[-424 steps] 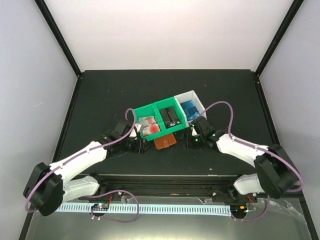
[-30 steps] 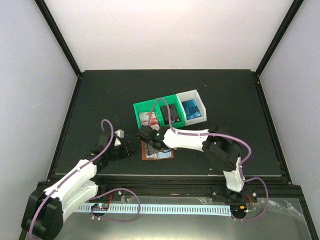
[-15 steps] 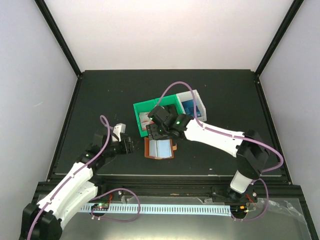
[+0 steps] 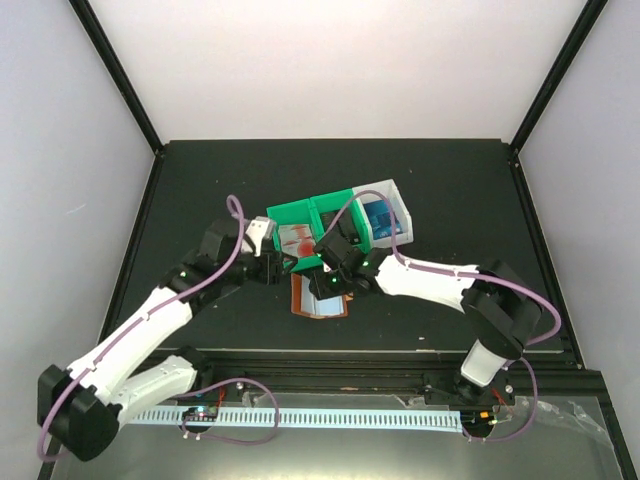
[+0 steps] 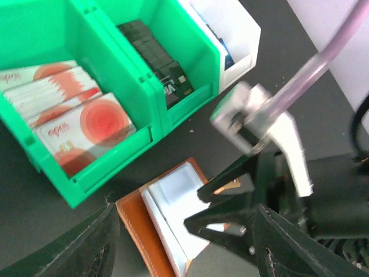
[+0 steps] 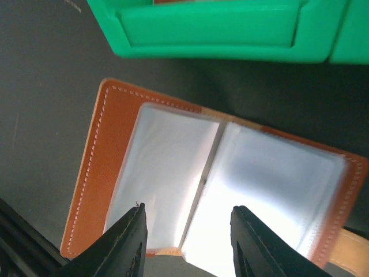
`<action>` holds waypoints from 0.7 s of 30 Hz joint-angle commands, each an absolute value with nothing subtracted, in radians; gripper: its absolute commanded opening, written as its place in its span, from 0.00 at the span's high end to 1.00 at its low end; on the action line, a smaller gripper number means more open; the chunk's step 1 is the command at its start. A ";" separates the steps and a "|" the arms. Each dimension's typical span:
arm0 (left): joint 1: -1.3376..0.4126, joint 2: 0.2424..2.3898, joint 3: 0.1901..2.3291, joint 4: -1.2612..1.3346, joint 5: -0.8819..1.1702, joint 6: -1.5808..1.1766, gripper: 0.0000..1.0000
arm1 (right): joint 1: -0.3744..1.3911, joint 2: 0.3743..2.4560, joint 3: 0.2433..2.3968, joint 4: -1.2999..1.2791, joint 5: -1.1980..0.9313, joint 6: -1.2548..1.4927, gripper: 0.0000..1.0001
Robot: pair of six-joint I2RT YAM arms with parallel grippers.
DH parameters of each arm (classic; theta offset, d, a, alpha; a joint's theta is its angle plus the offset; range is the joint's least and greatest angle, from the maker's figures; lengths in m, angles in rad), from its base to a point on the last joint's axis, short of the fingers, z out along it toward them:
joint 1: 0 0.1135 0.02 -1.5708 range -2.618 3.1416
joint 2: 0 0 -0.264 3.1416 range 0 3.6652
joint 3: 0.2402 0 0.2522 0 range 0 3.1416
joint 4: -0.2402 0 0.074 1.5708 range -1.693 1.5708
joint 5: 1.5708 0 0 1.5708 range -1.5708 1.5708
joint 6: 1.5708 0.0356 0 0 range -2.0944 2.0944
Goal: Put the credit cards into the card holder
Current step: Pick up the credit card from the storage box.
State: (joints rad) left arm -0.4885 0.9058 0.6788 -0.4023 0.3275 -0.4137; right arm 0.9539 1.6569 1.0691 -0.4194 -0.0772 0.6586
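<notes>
**Right wrist view: card holder (image 6: 219, 179) open, pockets bare, no card lifted**

Nearest the arm bases, we find the card holder lying flat on the surface (image 4: 200, 180). It is spread open with its clear pockets facing up, and no card is visible in them. The right claw (image 6: 187, 209) hangs directly above it, jaws part way apart, gripping nothing that we can see. The left claw (image 5: 185, 210) stands wide and empty off the holder's left side, looking across holder and bins.

Just beyond the holder's far edge, close but apart from it, sit the green bins (image 5: 115, 156). One compartment holds the red-and-white cards (image 5: 75, 118) in a leaning stack, and the next holds the black cards (image 5: 158, 66). Farthest off, against the green bins' right side, the white bin (image 5: 245, 43) holds the blue cards (image 4: 380, 217).

We judge the task to be at its opening step, with the holder ready and every card in its bin. The next move calls for one claw to pinch a single thin card by its edge out of a tight stack. The other claw would need to steady a pocket mouth for the insertion.

As to writing, the red-and-white cards carry a short word in small script and the black cards a pale mark. The word reads "epos"; the mark is not legible to us. No brand shows on the holder.
</notes>
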 commanded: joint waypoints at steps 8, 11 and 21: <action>-0.524 1.171 0.987 -0.562 0.164 -0.210 0.33 | 0.956 1.758 1.005 -0.154 -0.311 0.647 0.58; -0.524 1.209 1.032 -0.553 0.211 -0.199 0.33 | 0.957 1.800 1.026 -0.179 -0.286 0.639 0.59; -0.525 1.329 1.114 -0.619 0.214 0.242 0.33 | 0.940 1.801 0.932 -0.121 -0.199 0.667 0.59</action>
State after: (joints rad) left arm -0.5213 1.2789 1.0805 -0.5644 0.2108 -0.0154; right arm 0.9527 1.8240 0.9897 -0.1654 -0.2375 0.6567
